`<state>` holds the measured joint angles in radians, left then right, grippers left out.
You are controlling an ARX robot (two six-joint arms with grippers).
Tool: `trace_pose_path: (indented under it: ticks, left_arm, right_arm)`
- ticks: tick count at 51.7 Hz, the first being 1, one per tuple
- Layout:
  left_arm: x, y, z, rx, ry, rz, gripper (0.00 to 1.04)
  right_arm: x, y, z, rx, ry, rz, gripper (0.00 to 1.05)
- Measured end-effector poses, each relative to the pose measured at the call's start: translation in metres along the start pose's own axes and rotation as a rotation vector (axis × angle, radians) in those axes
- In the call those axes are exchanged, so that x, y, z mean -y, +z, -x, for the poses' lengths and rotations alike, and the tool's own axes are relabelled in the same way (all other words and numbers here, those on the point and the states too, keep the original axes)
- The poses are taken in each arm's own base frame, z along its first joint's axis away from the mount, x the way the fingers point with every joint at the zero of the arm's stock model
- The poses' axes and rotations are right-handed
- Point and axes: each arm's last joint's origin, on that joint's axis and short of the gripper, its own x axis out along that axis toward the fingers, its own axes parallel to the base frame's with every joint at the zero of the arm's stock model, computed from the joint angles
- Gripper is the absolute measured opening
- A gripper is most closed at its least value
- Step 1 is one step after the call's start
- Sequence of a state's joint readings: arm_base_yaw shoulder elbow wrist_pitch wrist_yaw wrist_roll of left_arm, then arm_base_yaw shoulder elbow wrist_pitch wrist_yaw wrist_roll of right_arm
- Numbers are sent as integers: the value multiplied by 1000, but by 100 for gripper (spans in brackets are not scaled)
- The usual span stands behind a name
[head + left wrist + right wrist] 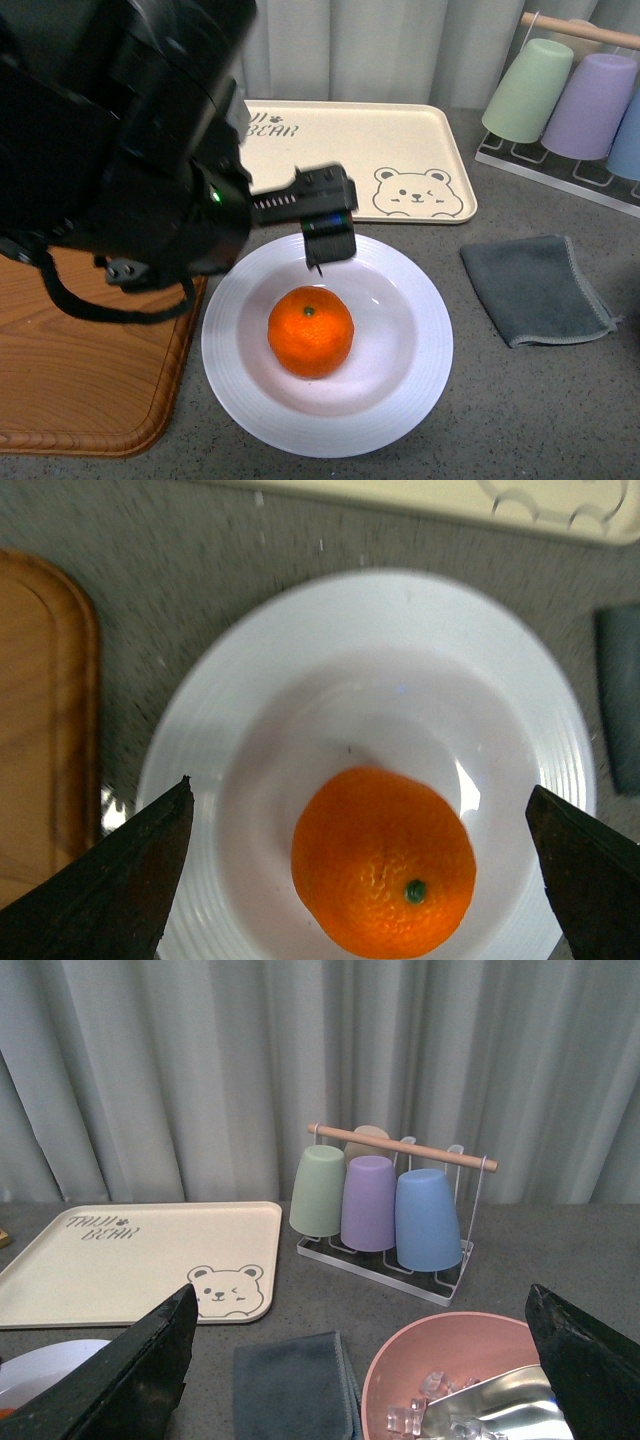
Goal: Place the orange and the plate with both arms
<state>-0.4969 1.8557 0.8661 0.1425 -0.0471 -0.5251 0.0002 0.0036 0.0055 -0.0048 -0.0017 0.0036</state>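
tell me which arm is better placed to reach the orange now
Left. The left gripper hangs open directly over the orange in the plate; the right gripper, also open, is off over a pink bowl.

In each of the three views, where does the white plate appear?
Front view: the plate sits low in the centre, holding the orange.
Left wrist view: the plate fills most of the picture.
Right wrist view: only a sliver of rim shows, before the bear tray.
Shared landmark: the bear tray.
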Motion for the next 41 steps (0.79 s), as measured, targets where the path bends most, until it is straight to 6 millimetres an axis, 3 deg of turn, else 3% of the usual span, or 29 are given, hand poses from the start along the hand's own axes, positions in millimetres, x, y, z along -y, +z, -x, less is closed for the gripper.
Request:
trace_pose_path:
  ticks: [9,19,31,38,41]
  left_arm:
    - [-11,15,34,106,-10,23,98]
    - [-36,11,71,309,52,38,98]
    - [-78,-25,118,505,226,48,98]
    - [-93,-41,137,563,289,63,98]
    - [-94,-42,135,581,264,22,95]
  right_arm:
    - [0,0,0,0,0,0,96]
    - [0,0,0,0,0,0,96]
    - [0,0,0,0,0,0,96]
    - [0,0,0,0,0,0,96]
    - [0,0,0,0,0,0,96]
